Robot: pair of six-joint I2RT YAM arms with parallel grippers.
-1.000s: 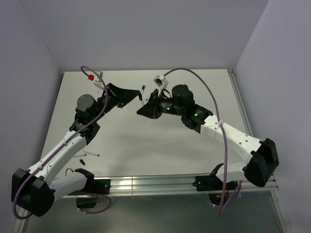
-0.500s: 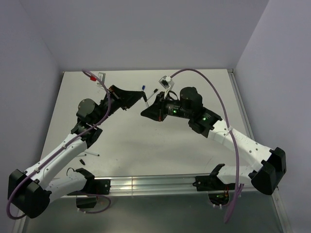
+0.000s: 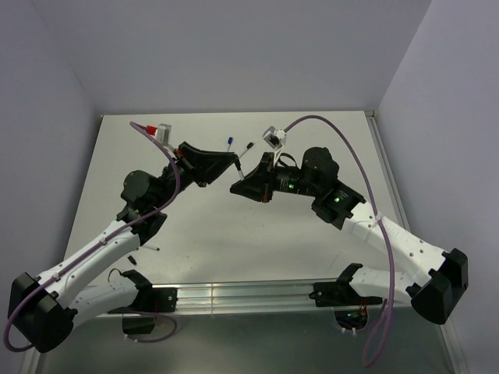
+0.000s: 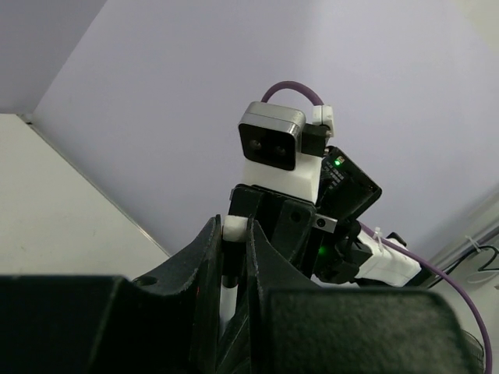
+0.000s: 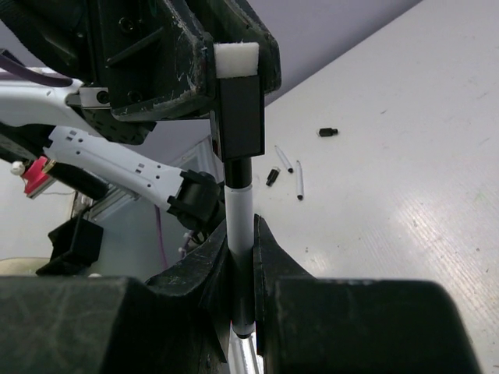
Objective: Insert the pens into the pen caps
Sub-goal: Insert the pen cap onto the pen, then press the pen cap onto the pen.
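Observation:
Above the table's middle, my left gripper (image 3: 231, 162) and right gripper (image 3: 237, 185) meet tip to tip. The left gripper (image 4: 236, 227) is shut on a black pen cap (image 5: 238, 117) with a white end. My right gripper (image 5: 242, 234) is shut on a white-barrelled pen (image 5: 239, 210). That pen's dark front end reaches into the cap's mouth. In the left wrist view the cap (image 4: 236, 228) shows between the jaws with the white barrel (image 4: 226, 292) below it. Two loose pens (image 3: 231, 143) (image 3: 248, 146) lie on the table behind the grippers.
Near the left arm lie another pen (image 3: 148, 247) and a black cap (image 3: 132, 257). The right wrist view shows two pens (image 5: 283, 158) (image 5: 299, 179) and two small black caps (image 5: 328, 132) (image 5: 271, 177) on the white table (image 3: 312, 140). Walls enclose the back and sides.
Both grippers have shifted a little to the right together, still joined at the pen and cap. Both arms have changed pose, the right arm's base link swinging right.

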